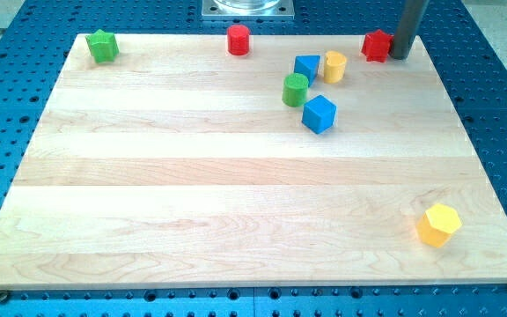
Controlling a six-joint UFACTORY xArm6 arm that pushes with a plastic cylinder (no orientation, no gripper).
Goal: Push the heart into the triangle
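The yellow heart (334, 66) sits near the view's top, right of centre. It touches or nearly touches the right side of the blue triangle (305, 67). My tip (399, 56) is at the view's top right, against the right side of a red star-like block (377, 46). The tip is well to the right of the heart and slightly above it, with the red block between them.
A green cylinder (295, 89) and a blue cube (319, 114) lie just below the triangle and heart. A red cylinder (238, 40) is at the top centre, a green star (102, 46) at the top left, and a yellow hexagon (437, 224) at the bottom right.
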